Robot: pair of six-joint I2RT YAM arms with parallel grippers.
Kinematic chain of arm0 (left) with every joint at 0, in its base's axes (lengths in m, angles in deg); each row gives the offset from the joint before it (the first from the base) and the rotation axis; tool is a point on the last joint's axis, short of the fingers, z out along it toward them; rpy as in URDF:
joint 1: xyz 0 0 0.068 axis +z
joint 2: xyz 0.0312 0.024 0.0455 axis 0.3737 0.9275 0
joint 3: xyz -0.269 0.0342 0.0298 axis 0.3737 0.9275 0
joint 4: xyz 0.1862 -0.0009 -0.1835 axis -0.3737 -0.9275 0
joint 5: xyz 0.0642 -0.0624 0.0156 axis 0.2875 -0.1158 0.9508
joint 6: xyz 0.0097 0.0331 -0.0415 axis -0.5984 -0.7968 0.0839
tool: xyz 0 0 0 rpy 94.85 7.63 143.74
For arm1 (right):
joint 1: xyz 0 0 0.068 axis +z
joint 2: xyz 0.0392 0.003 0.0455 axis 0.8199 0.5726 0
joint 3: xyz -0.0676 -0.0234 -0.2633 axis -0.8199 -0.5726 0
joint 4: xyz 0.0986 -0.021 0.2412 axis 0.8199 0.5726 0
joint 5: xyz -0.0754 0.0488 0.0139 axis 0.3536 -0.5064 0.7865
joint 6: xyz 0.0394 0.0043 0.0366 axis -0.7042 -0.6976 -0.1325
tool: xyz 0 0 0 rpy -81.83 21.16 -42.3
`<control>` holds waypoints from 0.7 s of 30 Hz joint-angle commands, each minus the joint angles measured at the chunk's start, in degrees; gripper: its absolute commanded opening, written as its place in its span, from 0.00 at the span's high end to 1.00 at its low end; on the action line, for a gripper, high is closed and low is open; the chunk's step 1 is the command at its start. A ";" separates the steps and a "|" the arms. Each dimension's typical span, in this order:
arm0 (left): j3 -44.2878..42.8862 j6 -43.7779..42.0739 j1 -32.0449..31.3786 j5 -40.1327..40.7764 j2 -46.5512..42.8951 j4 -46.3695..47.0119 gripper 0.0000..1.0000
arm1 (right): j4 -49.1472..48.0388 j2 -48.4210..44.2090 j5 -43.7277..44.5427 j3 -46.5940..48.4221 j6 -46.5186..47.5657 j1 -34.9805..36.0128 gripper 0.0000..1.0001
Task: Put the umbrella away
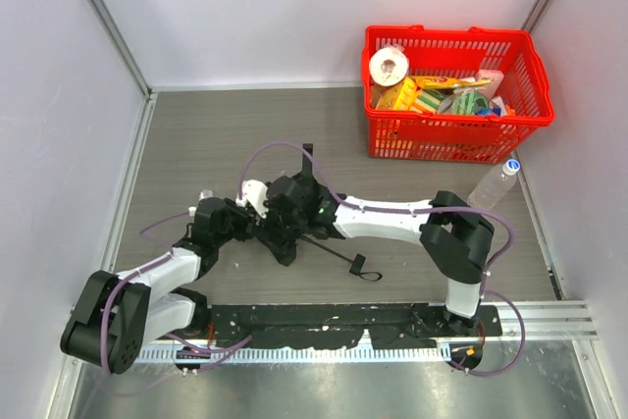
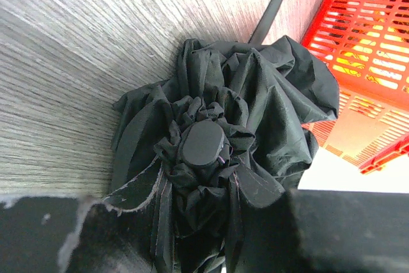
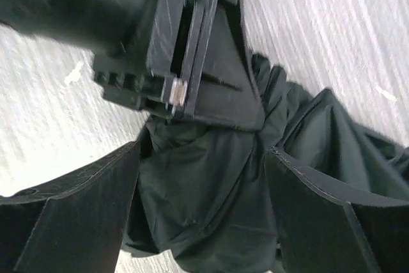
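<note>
Pinching the umbrella [image 2: 204,145] toward the near edge of the tabletop [image 1: 216,134], the left gripper [image 2: 204,222] anchors its loose canopy, the right gripper [image 3: 204,183] spread around the fabric: bundling and stowing both look unfinished, the red basket [image 1: 442,139] at the far right corner

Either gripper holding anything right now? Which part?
Left gripper pinches the umbrella by its bunched canopy, near the cap. Right gripper is open astride it, gripping nothing.
</note>
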 commanded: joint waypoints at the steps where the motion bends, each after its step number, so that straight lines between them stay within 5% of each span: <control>1: -1.24 0.40 -0.15 2.45 -0.83 -7.66 1.00 | -8.74 0.85 8.53 -4.36 2.60 1.52 0.17; 6: -2.29 0.84 -0.15 2.81 -1.18 -9.42 1.00 | -9.55 3.48 13.62 -6.65 3.92 3.19 0.17; 9: -2.91 1.10 -0.15 2.81 -1.80 -11.09 1.00 | -11.83 6.73 28.44 -6.30 5.50 4.34 0.18; 12: -3.44 1.37 -0.24 2.81 -2.50 -13.37 1.00 | -13.07 8.67 31.74 -7.00 6.47 4.43 0.20; 17: -4.05 1.99 -0.06 2.89 -3.91 -15.66 1.00 | -4.64 11.31 27.19 -5.24 1.90 3.20 0.43; 21: -4.93 2.16 -0.15 3.07 -4.17 -16.19 1.00 | -2.44 11.92 20.87 -5.16 -1.27 1.01 0.72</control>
